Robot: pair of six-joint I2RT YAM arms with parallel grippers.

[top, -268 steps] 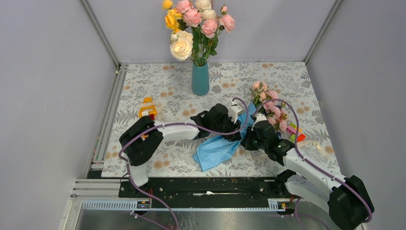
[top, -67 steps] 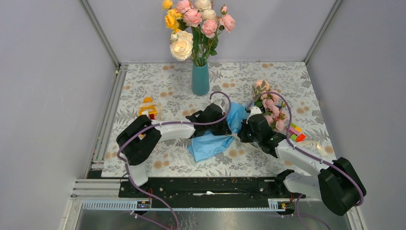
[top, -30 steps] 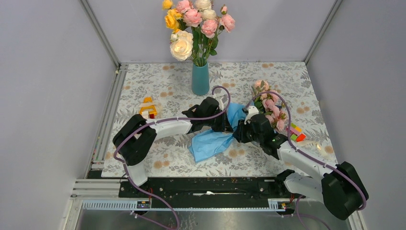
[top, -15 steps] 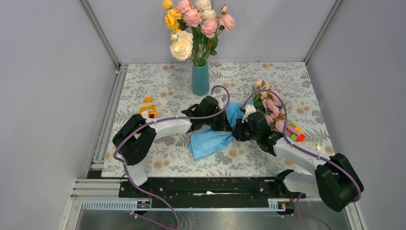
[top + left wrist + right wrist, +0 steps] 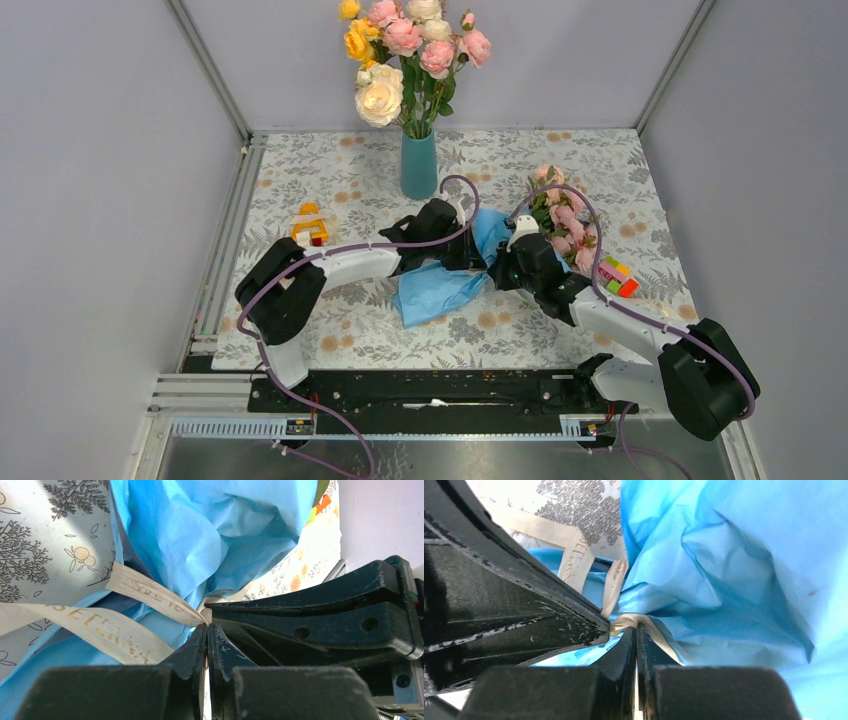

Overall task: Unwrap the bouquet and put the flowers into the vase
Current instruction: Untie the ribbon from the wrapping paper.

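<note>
The flat cream ribbon (image 5: 150,597) on the crinkly blue paper bouquet (image 5: 215,535) is pinched tight by the left gripper (image 5: 207,630) and the right gripper (image 5: 636,630).

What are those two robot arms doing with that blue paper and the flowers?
The two arms are working on the bouquet lying on the table. The left gripper and the right gripper are both pinched shut on the cream ribbon tied round its blue paper, tip to tip. The paper is not off yet, and the small pink roses poke out at its far end. The teal vase behind them already holds a bigger bunch.
</note>
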